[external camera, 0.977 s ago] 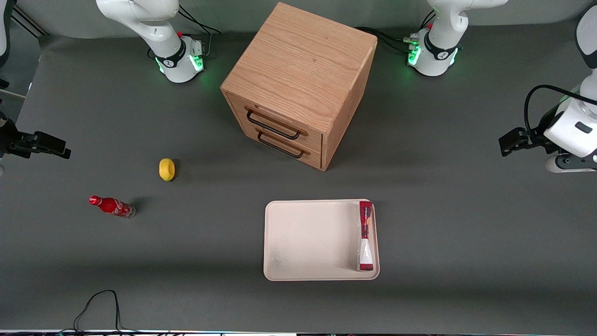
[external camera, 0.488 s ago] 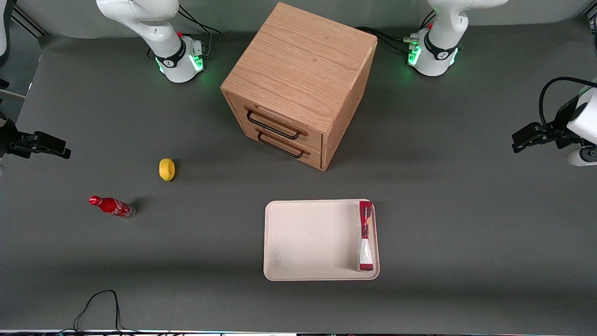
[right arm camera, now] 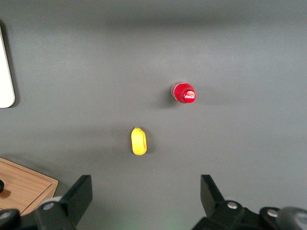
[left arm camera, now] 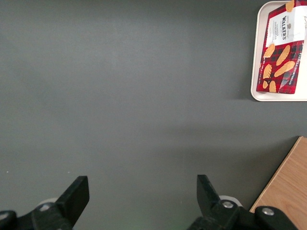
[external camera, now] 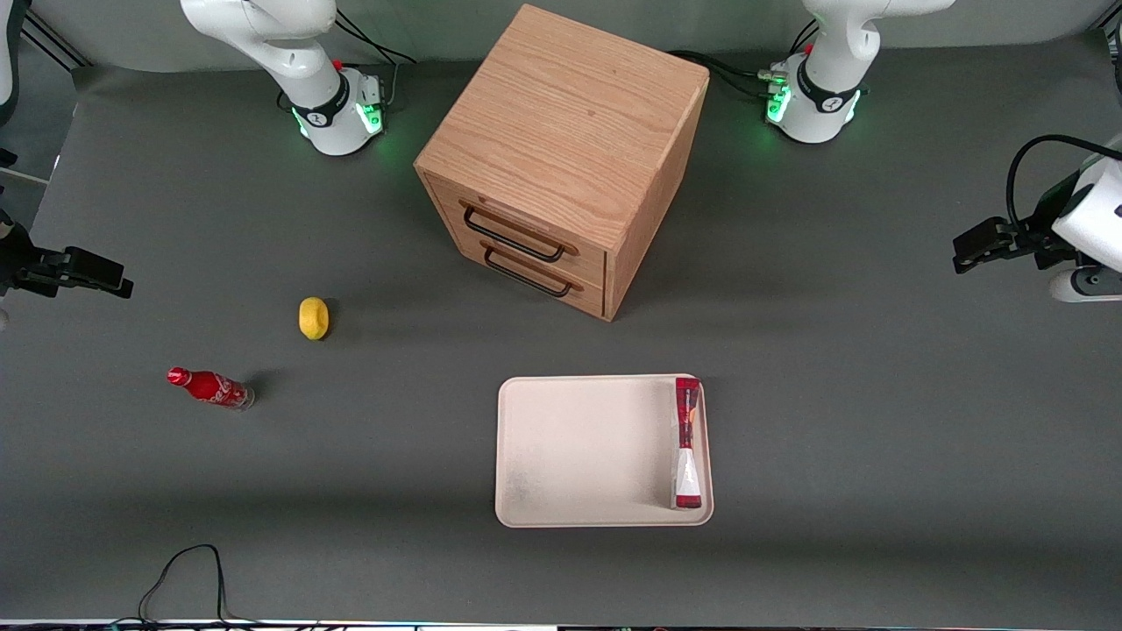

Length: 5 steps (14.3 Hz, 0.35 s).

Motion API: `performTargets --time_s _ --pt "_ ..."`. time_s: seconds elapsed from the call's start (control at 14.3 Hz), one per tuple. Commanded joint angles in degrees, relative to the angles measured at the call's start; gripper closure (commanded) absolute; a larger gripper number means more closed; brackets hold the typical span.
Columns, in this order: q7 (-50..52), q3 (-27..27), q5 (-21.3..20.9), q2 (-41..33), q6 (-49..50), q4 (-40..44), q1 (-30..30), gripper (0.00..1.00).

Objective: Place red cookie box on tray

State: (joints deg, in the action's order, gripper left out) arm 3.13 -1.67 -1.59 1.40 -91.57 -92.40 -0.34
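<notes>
I see the red cookie box (external camera: 687, 443) lying inside the tray (external camera: 578, 451), along the rim toward the working arm's end. It is long and thin; my wrist view shows a red tartan face (left arm camera: 282, 52) with orange biscuit pictures and a white label. My gripper (external camera: 969, 244) hangs well apart from the tray at the working arm's end, fingers (left arm camera: 76, 191) spread wide, holding nothing.

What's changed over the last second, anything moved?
Only the left arm's end effector moved: open and empty, it drew off toward the working arm's end of the table, then eased slightly back. The red cookie box stayed on the tray; nothing else shifted.
</notes>
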Motion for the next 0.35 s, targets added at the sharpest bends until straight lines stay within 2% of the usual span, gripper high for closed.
performTargets --time_s 0.0,0.28 --pt "-1.46 0.26 0.63 -1.14 1.75 0.12 -0.10 0.00" --pt "-2.95 0.18 0.71 -1.23 1.92 0.12 -0.10 0.00"
